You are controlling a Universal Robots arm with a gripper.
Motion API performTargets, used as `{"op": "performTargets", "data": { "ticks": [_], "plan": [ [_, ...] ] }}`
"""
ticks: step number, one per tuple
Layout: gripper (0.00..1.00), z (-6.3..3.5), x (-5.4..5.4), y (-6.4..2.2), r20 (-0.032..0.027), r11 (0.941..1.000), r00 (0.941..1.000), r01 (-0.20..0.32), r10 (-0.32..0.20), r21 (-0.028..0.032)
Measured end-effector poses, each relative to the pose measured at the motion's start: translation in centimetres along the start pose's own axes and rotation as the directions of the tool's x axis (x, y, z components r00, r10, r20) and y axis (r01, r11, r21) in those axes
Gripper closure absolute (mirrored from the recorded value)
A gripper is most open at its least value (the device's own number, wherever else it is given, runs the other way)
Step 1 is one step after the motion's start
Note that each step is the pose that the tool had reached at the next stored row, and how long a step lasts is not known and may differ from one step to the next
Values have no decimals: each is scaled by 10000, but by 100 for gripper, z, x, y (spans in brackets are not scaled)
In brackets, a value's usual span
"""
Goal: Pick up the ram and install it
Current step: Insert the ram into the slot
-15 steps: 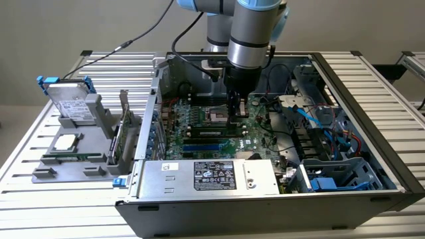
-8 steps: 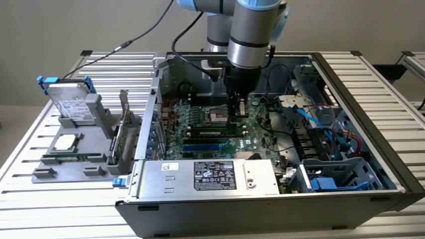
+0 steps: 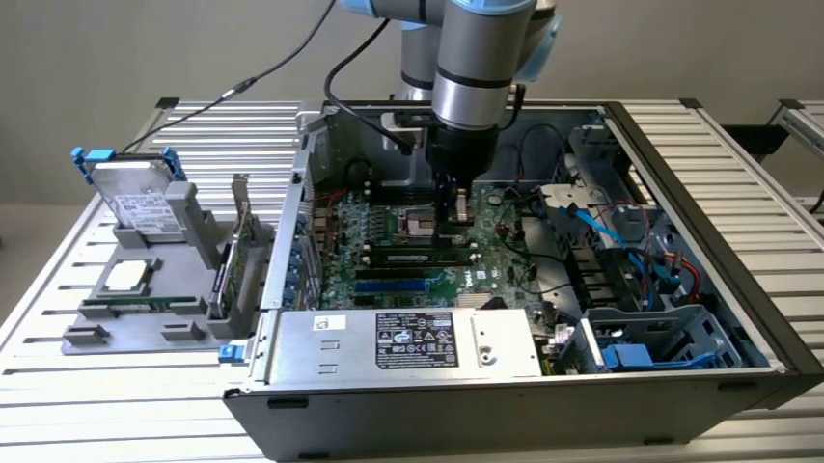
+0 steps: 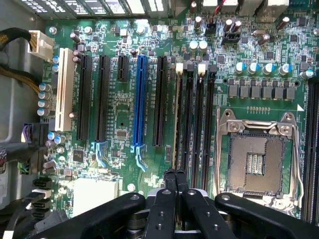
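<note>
The ram (image 4: 177, 114) is a thin green stick standing on edge in the first of the black memory slots (image 4: 192, 119), beside the empty CPU socket (image 4: 254, 162). In the exterior view the ram (image 3: 415, 255) lies along the middle of the motherboard (image 3: 386, 231) inside the open PC case (image 3: 721, 241). My gripper (image 4: 174, 173) is shut, its two black fingertips pressed together right over one end of the ram. From outside, the gripper (image 3: 451, 224) points straight down at the board. Whether the tips touch the ram I cannot tell.
A grey fixture (image 3: 142, 318) at the exterior view's left holds a hard drive (image 3: 139, 198), a chip (image 3: 129, 277) and an upright expansion card (image 3: 239, 241). The power supply (image 3: 412, 342) sits at the case front. Blue and red cables (image 3: 644, 251) crowd the exterior view's right.
</note>
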State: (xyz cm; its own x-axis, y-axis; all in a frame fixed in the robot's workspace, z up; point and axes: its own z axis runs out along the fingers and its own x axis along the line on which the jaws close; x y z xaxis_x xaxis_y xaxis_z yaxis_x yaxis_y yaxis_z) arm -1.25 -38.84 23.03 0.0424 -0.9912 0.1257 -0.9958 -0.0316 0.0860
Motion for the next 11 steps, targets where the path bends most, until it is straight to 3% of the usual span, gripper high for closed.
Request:
{"op": "performTargets", "data": {
  "ticks": [11],
  "plan": [
    [90, 25, -23, 329, 0, 10000, 10000, 0, 0, -1]
  ]
}}
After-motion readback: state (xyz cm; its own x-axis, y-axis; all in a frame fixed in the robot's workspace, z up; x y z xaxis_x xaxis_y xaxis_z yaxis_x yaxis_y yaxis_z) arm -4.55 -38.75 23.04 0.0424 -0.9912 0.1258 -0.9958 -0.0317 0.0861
